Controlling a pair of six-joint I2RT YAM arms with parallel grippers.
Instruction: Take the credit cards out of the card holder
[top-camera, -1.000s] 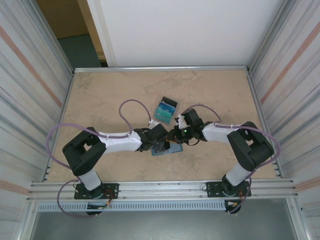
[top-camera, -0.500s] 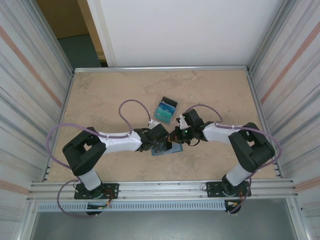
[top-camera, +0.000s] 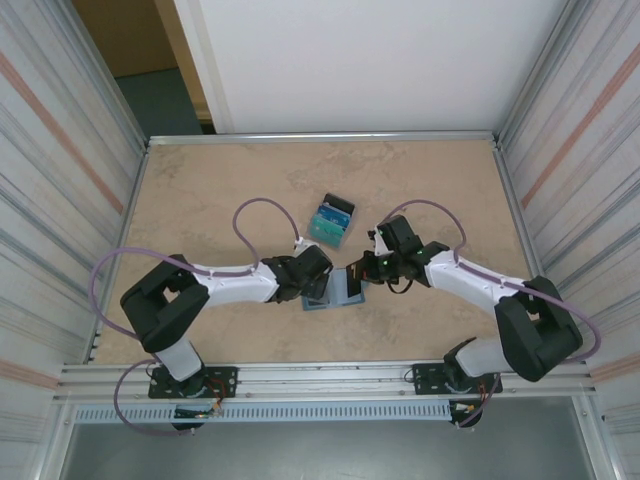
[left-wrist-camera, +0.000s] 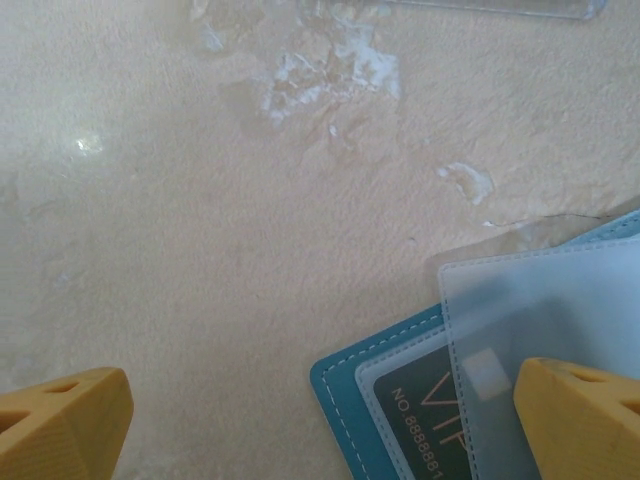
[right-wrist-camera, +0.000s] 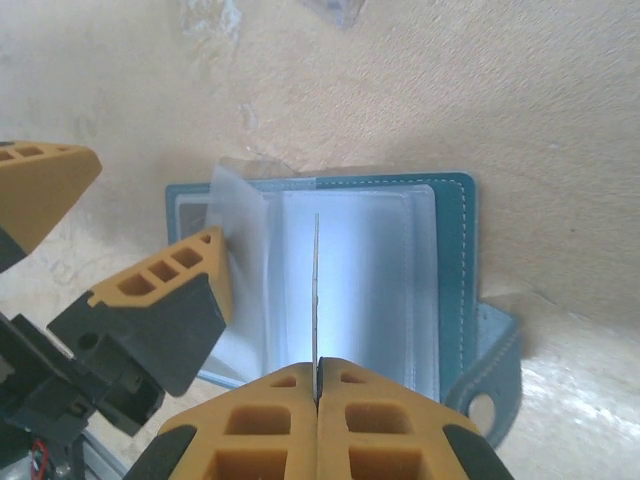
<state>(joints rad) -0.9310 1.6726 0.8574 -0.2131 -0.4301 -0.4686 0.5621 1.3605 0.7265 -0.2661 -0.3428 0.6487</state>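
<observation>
The holder (right-wrist-camera: 455, 250) was laid open and flat on the table (left-wrist-camera: 200, 250). A tray (top-camera: 330, 222) was seen near the holder, on its far side. The right jaws were clamped tight on a card (right-wrist-camera: 316, 290), which was held up on its edge over the middle of the holder. Whether the card's low edge was out of its pocket could not be told. The left jaws were spread wide and nothing was gripped by them. One of them was rested on a clear flap (right-wrist-camera: 240, 215) at the left side of the holder, and the other was over bare table beside the holder. A second card (left-wrist-camera: 415, 410), dark and marked VIP, was tucked in a pocket, partly under that flap.

A few things could go wrong. The card was pinched at one thin end only, so it could be twisted or dropped back onto the holder if it was pulled fast. If the card was stuck in its pocket, the whole holder could be dragged up with it, as it was pinned at one side only. The flap could be let go and flop over the second card, so that card would be made harder to reach.
</observation>
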